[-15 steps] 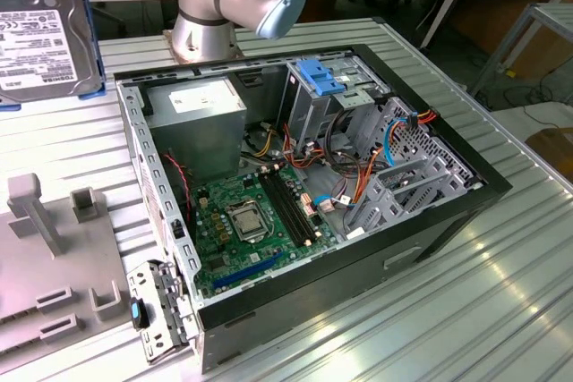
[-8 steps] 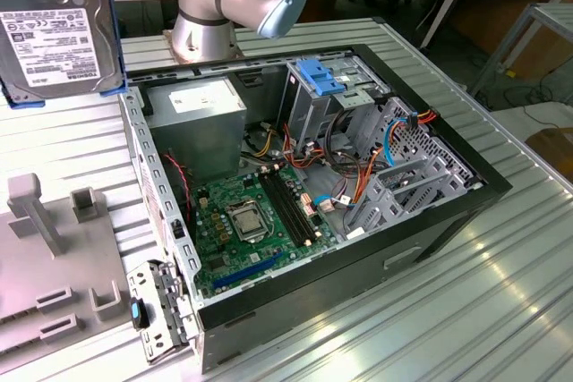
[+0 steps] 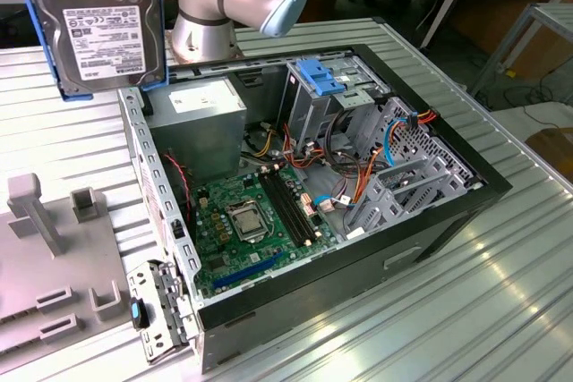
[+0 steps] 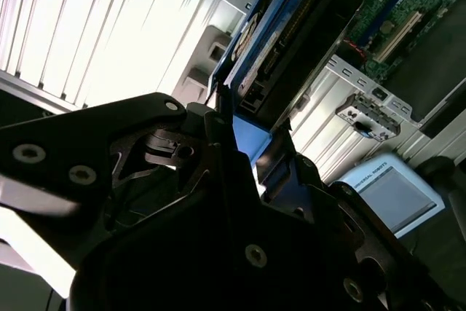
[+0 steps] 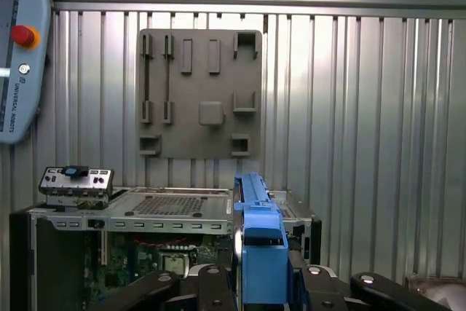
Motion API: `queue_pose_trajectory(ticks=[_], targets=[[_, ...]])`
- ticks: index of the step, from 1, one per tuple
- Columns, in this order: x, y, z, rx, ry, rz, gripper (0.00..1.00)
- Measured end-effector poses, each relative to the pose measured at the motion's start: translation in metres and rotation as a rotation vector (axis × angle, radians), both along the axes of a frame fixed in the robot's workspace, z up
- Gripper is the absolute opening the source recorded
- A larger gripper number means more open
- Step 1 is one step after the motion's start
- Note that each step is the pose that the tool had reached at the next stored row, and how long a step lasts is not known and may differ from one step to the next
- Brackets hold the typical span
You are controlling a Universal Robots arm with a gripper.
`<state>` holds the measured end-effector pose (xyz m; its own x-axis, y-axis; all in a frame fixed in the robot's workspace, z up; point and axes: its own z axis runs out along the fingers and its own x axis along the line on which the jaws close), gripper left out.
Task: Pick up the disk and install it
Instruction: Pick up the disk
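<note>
**Disk clamped in gripper, hanging clear of the open case**

The gripper (image 5: 261,274) is gripping the disk (image 3: 98,24) by its blue carrier frame (image 5: 258,209). In both wrist views the black fingers (image 4: 182,125) are pressing on either side of the blue plastic, so the pincer is closed on it, not standing apart.

In the exterior view the disk is hanging upright in the air with its label face toward the camera. It is sitting at the exterior view's left of the computer case (image 3: 466,194) and touching neither the case nor the ribbed table (image 3: 466,310). The case is lying open. Its drive cage (image 3: 336,109) is sitting well apart from the disk, and the grey fixture plate (image 3: 40,284) is lying below it on the table.

Handling, as a judgement:
- The drive is looking stiff, dense and fairly heavy for its size, and probably shock-sensitive.
- The metal faces are likely slick.
- The plastic rails are probably flexing a little under squeeze.
- The best hold is looking like the carrier's end or edges, as gripped here, not the label face or the underside.
</note>
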<state>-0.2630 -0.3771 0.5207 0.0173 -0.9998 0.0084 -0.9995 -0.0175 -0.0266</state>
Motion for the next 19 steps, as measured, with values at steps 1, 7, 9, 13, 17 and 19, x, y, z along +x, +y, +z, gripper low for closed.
queue_pose_trajectory(ticks=[1, 7, 9, 13, 17, 19], targets=[[0.0050, 0.0000, 0.0000, 0.0000, 0.0001, 0.000, 0.37], [0.0294, 0.0000, 0.0000, -0.0001, 0.0001, 0.000, 0.37], [0.0359, 0.0000, 0.0000, 0.0001, -0.0001, 0.000, 0.37], [0.0412, -0.0039, 0.0000, 0.0000, 0.0000, -0.001, 0.37], [0.0433, -0.0132, -0.0003, 0.0000, 0.0000, -0.003, 0.37], [0.0462, -0.0176, -0.0009, 0.0000, -0.0002, -0.004, 0.37]])
